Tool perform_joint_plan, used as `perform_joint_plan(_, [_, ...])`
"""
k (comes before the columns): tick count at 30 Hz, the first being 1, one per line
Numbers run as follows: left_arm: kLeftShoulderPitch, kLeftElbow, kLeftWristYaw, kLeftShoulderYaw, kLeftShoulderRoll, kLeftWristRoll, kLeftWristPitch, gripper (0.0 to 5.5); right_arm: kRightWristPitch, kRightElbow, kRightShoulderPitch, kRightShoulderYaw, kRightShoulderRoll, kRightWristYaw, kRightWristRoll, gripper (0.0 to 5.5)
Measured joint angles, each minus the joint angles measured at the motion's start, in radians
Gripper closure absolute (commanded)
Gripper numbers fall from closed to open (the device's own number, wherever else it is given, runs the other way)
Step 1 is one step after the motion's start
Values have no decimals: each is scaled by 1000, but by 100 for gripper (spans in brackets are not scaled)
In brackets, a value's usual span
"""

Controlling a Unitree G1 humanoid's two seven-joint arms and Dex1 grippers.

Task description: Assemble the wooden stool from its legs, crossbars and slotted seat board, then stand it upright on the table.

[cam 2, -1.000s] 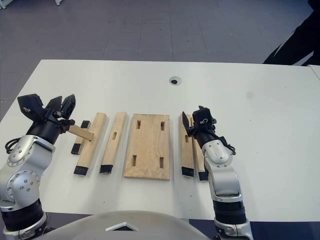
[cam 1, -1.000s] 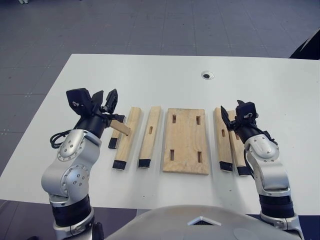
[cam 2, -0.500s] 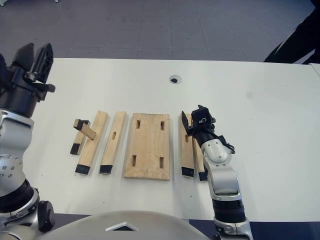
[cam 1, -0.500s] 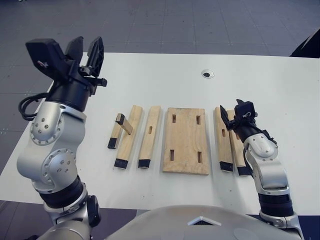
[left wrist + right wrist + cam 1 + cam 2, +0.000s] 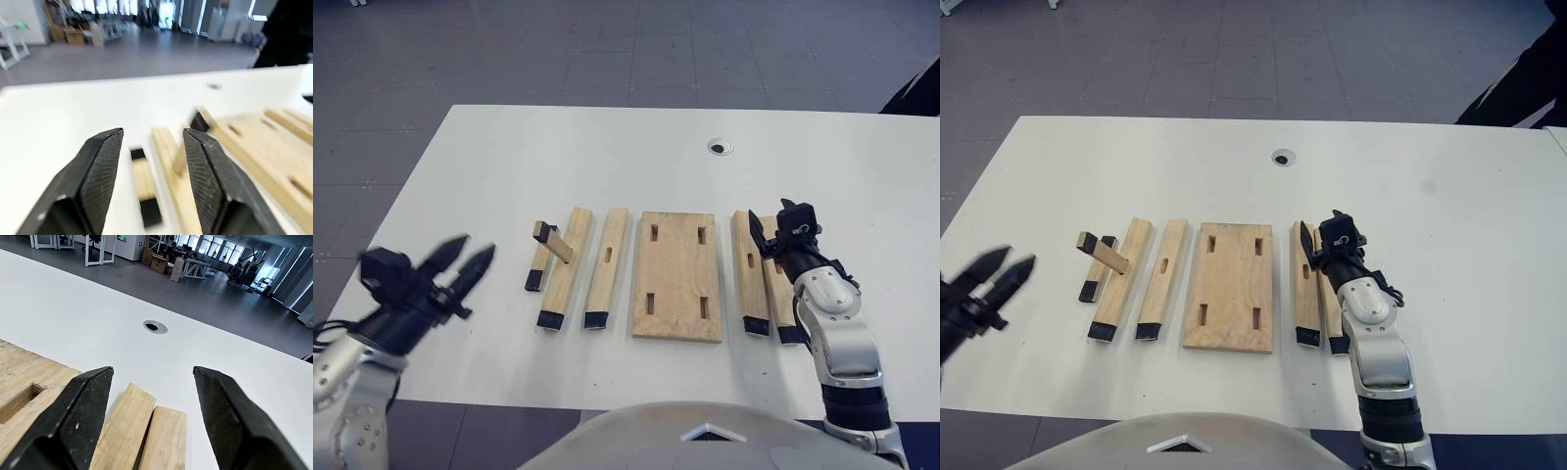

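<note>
Slotted seat board (image 5: 677, 276) flat on the white desk (image 5: 607, 157), mid-front, four slots up, unassembled. Two legs to its left, inner leg (image 5: 607, 266) and outer leg (image 5: 564, 267), side by side, black tips toward the robot. Two more on its right, the right inner leg (image 5: 749, 271) just beside the board edge and the right outer leg (image 5: 775, 284) touching it. Left of the outer leg, a short crossbar (image 5: 535, 269) lies flat, and a second crossbar (image 5: 555, 243) stands up from that leg, its end in the leg's slot. Right gripper (image 5: 773, 223) sits over the far ends of the right pair, jaws wide, holding nothing. Left gripper (image 5: 478, 245) is at the near left edge of the desk, well apart from the parts, jaws wide and empty. Round cable hole (image 5: 719, 147) farther back.
</note>
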Motion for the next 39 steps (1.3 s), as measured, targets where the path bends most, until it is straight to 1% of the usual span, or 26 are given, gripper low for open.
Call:
perform_joint_plan(2, [40, -19, 12, -79, -16, 31, 6, 266, 0, 0, -1, 0, -2, 2, 0, 250])
perform_joint_plan(5, [66, -54, 117, -204, -41, 145, 29, 220, 0, 0, -1, 0, -6, 8, 0, 250])
perform_joint_plan(7, [82, -76, 177, -251, -52, 208, 30, 191, 0, 0, -1, -1, -7, 9, 0, 250])
perform_joint_plan(11, [105, -130, 297, -359, -66, 370, 34, 191, 1, 0, -1, -1, -8, 11, 0, 250])
perform_joint_plan(14, [111, -142, 344, -417, -69, 432, 43, 191, 2, 0, -1, -1, -8, 15, 0, 250])
perform_joint_plan(21, [78, -115, 415, -461, -115, 479, 83, 191, 5, 0, -1, -2, -8, 17, 1, 250])
perform_joint_plan(24, [64, -78, 429, -482, -147, 482, 82, 242, 5, 0, -4, -2, -8, 18, 0, 250])
perform_joint_plan(30, [55, -58, 434, -499, -152, 502, 87, 340, 5, 0, -4, -2, -8, 19, 0, 250])
perform_joint_plan(36, [15, -46, 453, -495, -151, 535, 99, 345, 5, 0, -7, -3, -7, 19, 3, 250])
perform_joint_plan(38, [-15, -46, 458, -474, -152, 529, 118, 345, 9, 0, -10, -23, 1, 20, 29, 250])
perform_joint_plan(39, [-83, -51, 465, -429, -154, 500, 152, 345, 42, 5, -25, -65, 21, 19, 80, 250])
